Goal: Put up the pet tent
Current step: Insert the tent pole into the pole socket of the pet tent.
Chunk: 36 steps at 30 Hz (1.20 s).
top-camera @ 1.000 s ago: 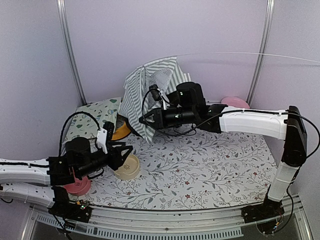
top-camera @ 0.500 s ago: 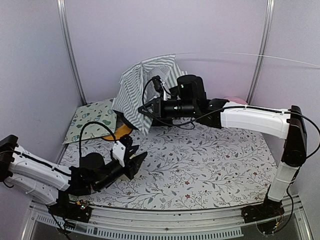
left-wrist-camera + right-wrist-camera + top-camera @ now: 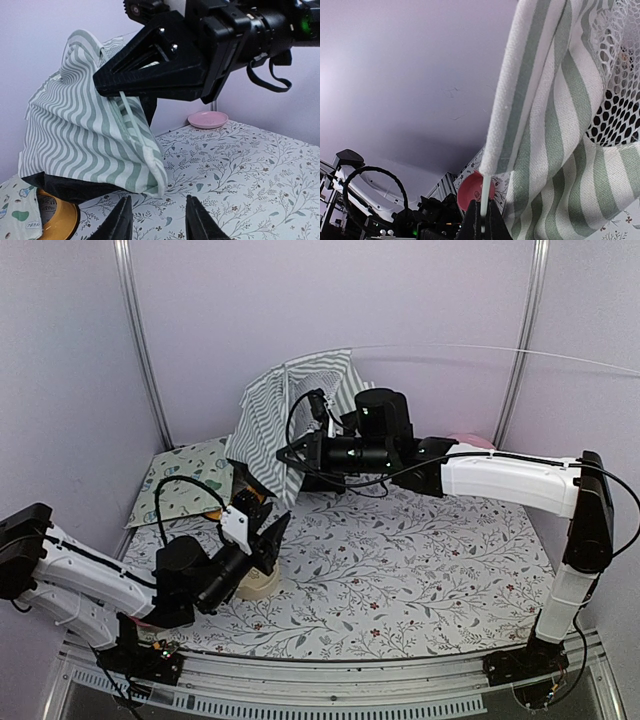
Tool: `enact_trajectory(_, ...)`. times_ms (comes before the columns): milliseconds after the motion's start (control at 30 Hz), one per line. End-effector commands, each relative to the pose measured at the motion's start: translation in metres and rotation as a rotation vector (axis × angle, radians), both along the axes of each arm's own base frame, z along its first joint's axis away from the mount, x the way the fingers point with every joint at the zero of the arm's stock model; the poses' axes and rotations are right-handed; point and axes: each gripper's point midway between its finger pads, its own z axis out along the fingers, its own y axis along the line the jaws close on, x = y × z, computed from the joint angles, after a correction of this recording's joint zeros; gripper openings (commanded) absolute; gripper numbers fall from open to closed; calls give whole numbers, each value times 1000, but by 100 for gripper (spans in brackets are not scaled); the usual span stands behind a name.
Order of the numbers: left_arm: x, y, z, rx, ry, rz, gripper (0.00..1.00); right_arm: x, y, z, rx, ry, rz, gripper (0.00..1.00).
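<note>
Green-and-white striped tent (image 3: 275, 425) held up in the air by the right gripper (image 3: 287, 454), pinched tight on its thin white pole (image 3: 485, 192). Left gripper (image 3: 276, 530) lower down, fingers (image 3: 122, 220) apart and holding nothing, with the tent just above and ahead of it. Close under that gripper a cream bowl (image 3: 257, 586), and by the tent's bottom edge an orange dish (image 3: 55, 220).
</note>
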Motion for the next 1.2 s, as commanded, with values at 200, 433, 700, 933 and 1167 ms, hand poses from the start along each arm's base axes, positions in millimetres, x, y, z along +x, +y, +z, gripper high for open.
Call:
enact_trajectory(200, 17, -14, 5, -23, 2, -24, 35, 7, 3, 30, 85, -50, -33, 0)
enact_trajectory(433, 28, -21, -2, -26, 28, -24, 36, 6, 2, 31, 87, -47, -34, 0)
enact_trajectory(700, 37, -18, -6, -48, 50, -4, 30, 4, 0, 33, 89, -48, -37, 0)
enact_trajectory(933, 33, -25, -3, -39, 45, -44, 5, 10, -2, 26, 72, -51, -69, 0)
enact_trajectory(1167, 23, -24, -4, -25, 59, -63, 0, 26, -7, 4, 2, -75, -140, 0)
